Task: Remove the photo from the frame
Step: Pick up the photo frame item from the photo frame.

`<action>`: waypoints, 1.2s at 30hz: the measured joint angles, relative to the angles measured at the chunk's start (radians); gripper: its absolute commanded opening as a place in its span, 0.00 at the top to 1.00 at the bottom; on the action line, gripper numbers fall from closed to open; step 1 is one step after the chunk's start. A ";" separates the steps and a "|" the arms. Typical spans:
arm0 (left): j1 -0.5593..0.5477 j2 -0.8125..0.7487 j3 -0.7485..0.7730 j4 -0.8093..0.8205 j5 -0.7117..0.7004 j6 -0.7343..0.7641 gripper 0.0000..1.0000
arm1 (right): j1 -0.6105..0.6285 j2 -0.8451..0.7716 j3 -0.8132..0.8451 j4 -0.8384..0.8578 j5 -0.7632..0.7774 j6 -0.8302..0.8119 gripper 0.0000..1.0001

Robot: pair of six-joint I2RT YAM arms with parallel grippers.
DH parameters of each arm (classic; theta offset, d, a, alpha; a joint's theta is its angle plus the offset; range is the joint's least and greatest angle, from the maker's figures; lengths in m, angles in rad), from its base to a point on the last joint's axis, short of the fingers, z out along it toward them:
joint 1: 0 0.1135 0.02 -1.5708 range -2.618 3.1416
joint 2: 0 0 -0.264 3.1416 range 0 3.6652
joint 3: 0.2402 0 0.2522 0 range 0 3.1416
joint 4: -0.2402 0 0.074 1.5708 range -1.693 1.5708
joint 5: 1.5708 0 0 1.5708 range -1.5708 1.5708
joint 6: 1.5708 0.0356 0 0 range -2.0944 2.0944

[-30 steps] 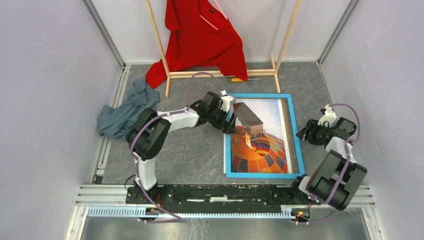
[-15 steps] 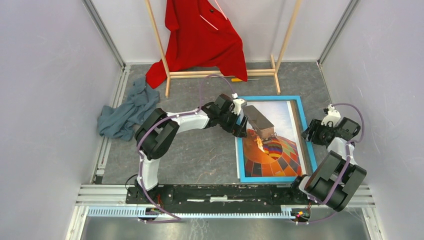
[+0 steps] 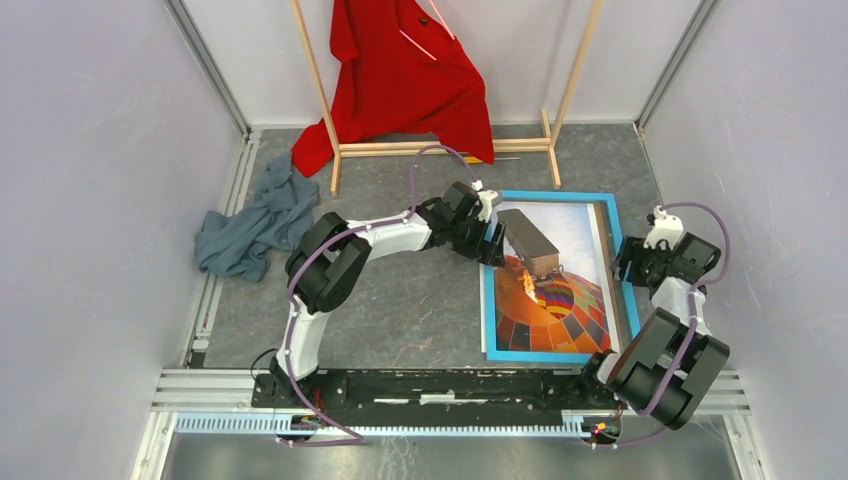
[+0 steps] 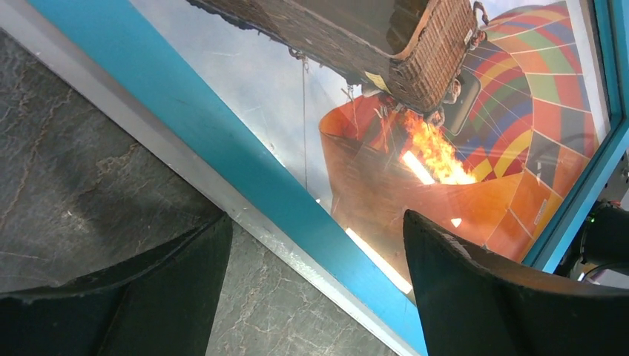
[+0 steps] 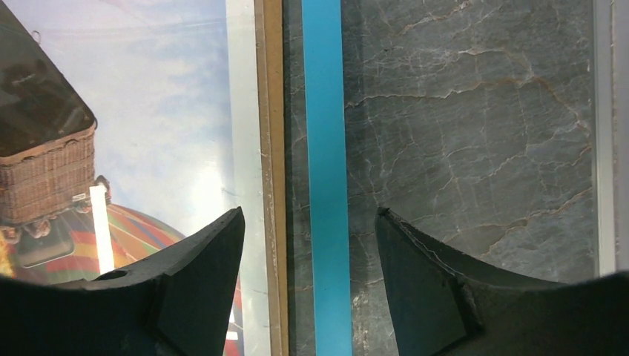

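The frame (image 5: 326,148) is lying flat, face up, on the grey marbled table (image 3: 400,300), right of centre and between the two arms. The photo (image 3: 550,280) is sitting inside it with the balloon showing.

The left gripper (image 4: 315,222) is hovering over the frame's left border with its jaws apart. One finger is over the table and the other over the print, and nothing is clamped. The right gripper (image 5: 309,215) is straddling the right border, also spread and holding nothing.

In the right wrist view a strip of bare table is showing between the blue border and a thin brown edge (image 5: 271,148). That edge is possibly the backing board, but the view is too tight to be sure. So the print is sitting loose and offset in the opening on that side.

Handling judgement:
- The frame is looking thin, stiff and light, and likely to skid on the smooth table.
- The print is looking like a glossy, bendy sheet that creases easily and is slippery under the pads.
- The best hold is probably the freed right edge or a corner, pinched lightly, with the other arm pinning the border.

Beyond the frame, a wooden clothes rack (image 3: 440,147) is standing at the back with a red garment (image 3: 400,80) hanging on it. A blue-grey cloth (image 3: 250,225) is lying crumpled at far left, well apart from the frame. Pale walls are closing in three sides.
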 measured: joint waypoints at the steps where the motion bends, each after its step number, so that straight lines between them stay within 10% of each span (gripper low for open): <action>1: 0.000 0.000 0.000 0.000 -0.004 -0.006 0.11 | 0.009 0.000 -0.003 0.007 0.014 -0.006 0.29; 11: -0.007 0.000 0.000 -0.007 -0.068 -0.040 0.23 | 0.097 0.050 -0.011 0.062 0.137 -0.060 0.36; 25: -0.010 0.000 0.001 -0.045 -0.133 -0.044 0.54 | 0.111 0.115 -0.010 0.072 0.154 -0.069 0.84; 36: -0.011 -0.002 0.006 -0.064 -0.145 -0.075 0.57 | 0.124 0.076 -0.010 0.049 0.156 -0.069 0.94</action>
